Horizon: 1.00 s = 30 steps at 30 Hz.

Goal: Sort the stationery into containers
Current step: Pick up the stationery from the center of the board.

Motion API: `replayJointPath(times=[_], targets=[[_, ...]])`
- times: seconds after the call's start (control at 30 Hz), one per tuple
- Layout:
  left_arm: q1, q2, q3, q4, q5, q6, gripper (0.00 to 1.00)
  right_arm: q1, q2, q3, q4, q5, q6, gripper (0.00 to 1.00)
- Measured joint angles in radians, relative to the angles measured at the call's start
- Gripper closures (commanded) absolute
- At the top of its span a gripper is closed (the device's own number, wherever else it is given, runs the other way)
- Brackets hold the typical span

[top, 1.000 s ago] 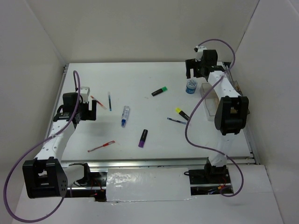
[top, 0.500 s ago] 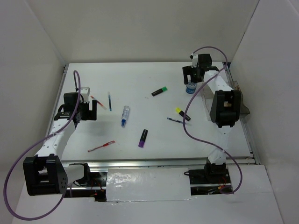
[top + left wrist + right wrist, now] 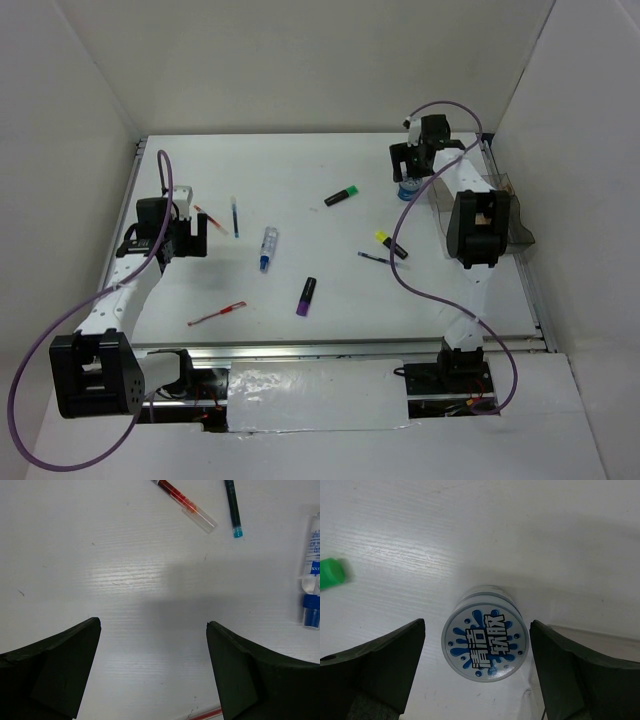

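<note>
The round blue-white jar [image 3: 485,646] stands on the table straight below my right gripper [image 3: 477,625]. That gripper is open, one finger on each side of the jar with a gap to both. From above, the right gripper [image 3: 412,170] hangs over the jar [image 3: 406,189] next to the clear container [image 3: 438,205]. My left gripper [image 3: 200,238] is open over bare table [image 3: 152,625], near a red pen [image 3: 187,505], a blue pen [image 3: 232,507] and the white-blue tube [image 3: 312,575].
Loose on the table lie a green highlighter [image 3: 342,196], a yellow one [image 3: 390,244], a purple one [image 3: 306,296], a second red pen [image 3: 217,314] and a dark blue pen [image 3: 377,259]. White walls enclose the table. My right arm covers part of the container.
My right gripper has come down to sit over the jar. The left arm has stayed put.
</note>
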State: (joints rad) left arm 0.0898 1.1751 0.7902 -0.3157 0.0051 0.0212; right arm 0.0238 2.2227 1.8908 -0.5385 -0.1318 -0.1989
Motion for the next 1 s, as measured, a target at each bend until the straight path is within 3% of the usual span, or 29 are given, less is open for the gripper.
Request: replayJointPath(times=[0.17,0.63,1.0], targets=[[0.000,0.005,0.000,0.003,0.000,0.000,0.01,0.000,0.013,0.021,-0.023,0.001,-0.001,0.18],[-0.001,0.008,0.000,0.010,0.000,0.000,0.01,0.001,0.031,0.054,-0.052,0.019,-0.002,0.26],[-0.001,0.018,0.000,0.012,0.000,0.000,0.01,0.005,0.051,0.056,-0.062,0.029,-0.004,0.14]])
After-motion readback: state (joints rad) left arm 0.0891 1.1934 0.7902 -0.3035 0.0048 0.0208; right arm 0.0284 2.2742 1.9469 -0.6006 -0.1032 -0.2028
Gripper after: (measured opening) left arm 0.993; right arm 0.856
